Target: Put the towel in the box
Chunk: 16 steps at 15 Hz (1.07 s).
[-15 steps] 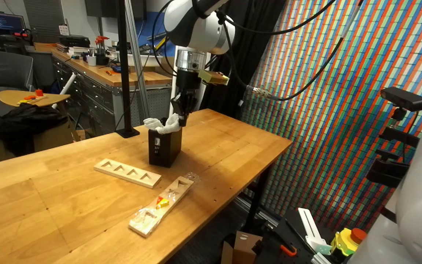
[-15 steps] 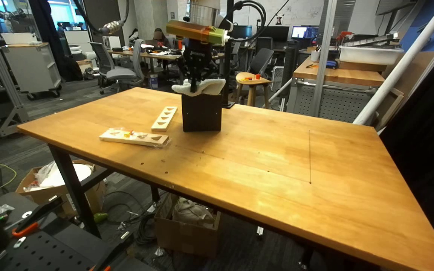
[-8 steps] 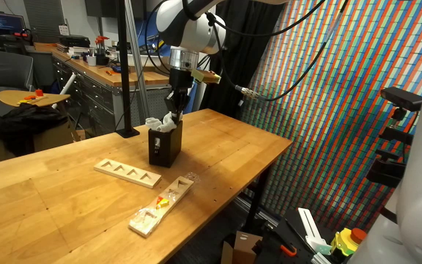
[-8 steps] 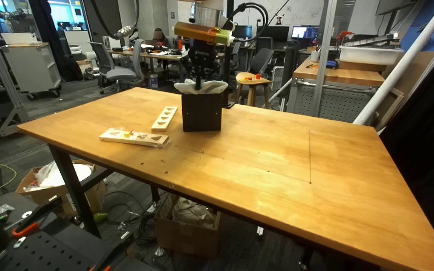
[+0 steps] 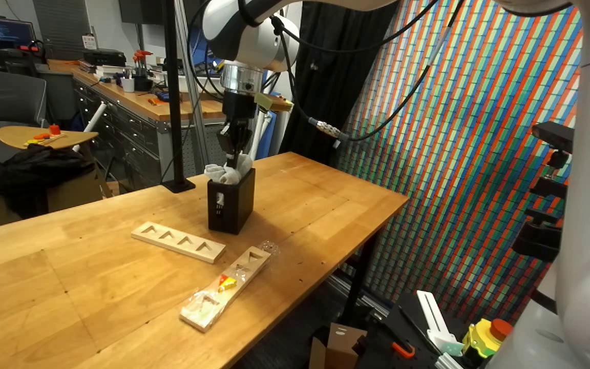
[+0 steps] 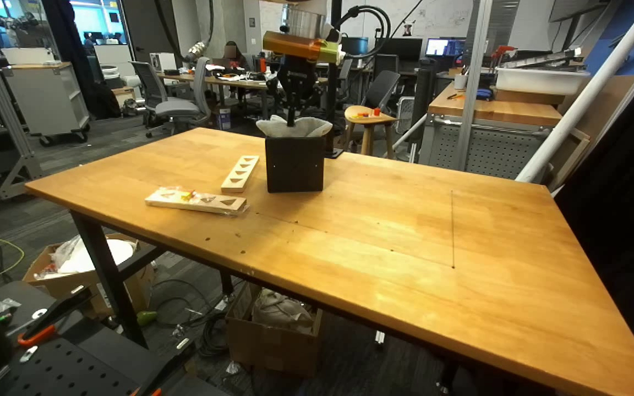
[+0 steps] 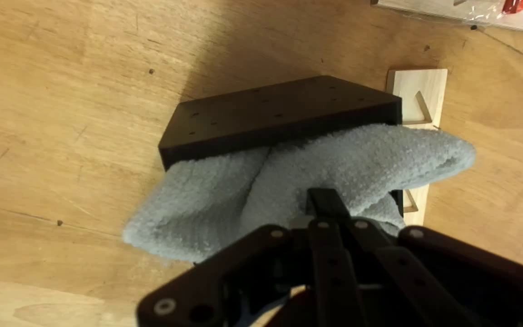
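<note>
A white towel [image 5: 229,177] sits bunched in the top of an upright black box [image 5: 243,202]. It bulges above the rim, and its ends stick out over the edges, as also seen in an exterior view [image 6: 312,127]. In the wrist view, the grey-looking towel [image 7: 207,200] covers the opening of the box [image 7: 266,113]. My gripper [image 7: 327,204] points down with its fingers together, and its tips press into the middle of the towel. No cloth shows between the fingers. The inside of the box is hidden by the towel.
A wooden strip with triangular cutouts [image 5: 177,242] lies beside the box on the table [image 5: 110,287]. A plastic-wrapped strip [image 5: 244,264] with red and yellow pieces lies near the table edge. A black post [image 5: 173,113] stands behind the box at the table edge.
My gripper has moved from the box's side to over its middle. The towel's middle has sunk a little, with its ends standing up more. The box has not moved.
</note>
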Motion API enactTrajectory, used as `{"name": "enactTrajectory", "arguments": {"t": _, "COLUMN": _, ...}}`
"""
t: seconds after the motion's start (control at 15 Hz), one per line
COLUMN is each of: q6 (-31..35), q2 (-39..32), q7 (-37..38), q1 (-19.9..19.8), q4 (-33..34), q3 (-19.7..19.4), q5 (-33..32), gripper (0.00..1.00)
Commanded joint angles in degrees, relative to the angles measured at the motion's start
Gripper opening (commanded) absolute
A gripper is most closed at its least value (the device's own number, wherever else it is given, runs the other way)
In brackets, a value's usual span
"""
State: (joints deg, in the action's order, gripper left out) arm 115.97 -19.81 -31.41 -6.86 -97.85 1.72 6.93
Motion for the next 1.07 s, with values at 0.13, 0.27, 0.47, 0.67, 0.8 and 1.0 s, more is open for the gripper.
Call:
{"name": "enactTrajectory", "arguments": {"t": 0.13, "q6": -3.8, "q2": -4.2, "q7": -2.6, "q1": -0.1, "q4": 6.3, "q3": 0.5, "q5": -0.8, "gripper": 0.00}}
{"name": "enactTrajectory", "arguments": {"t": 0.27, "q6": -4.6, "q2": -5.3, "q7": -3.2, "q1": -0.3, "q4": 6.8, "q3": 0.6, "q5": -0.5, "gripper": 0.00}}
{"name": "enactTrajectory", "arguments": {"t": 0.47, "q6": -5.1, "q2": -6.8, "q7": -3.8, "q1": -0.5, "q4": 6.8, "q3": 0.8, "q5": 0.3, "gripper": 0.00}}
{"name": "enactTrajectory", "arguments": {"t": 0.67, "q6": -5.2, "q2": -8.3, "q7": -4.3, "q1": -0.8, "q4": 6.6, "q3": 1.2, "q5": 1.0, "gripper": 0.00}}
{"name": "enactTrajectory", "arguments": {"t": 0.8, "q6": -5.4, "q2": -9.3, "q7": -4.6, "q1": -0.9, "q4": 6.6, "q3": 1.5, "q5": 1.3, "gripper": 0.00}}
{"name": "enactTrajectory", "arguments": {"t": 1.0, "q6": -6.0, "q2": -10.6, "q7": -5.0, "q1": -1.1, "q4": 6.5, "q3": 2.0, "q5": 1.9, "gripper": 0.00}}
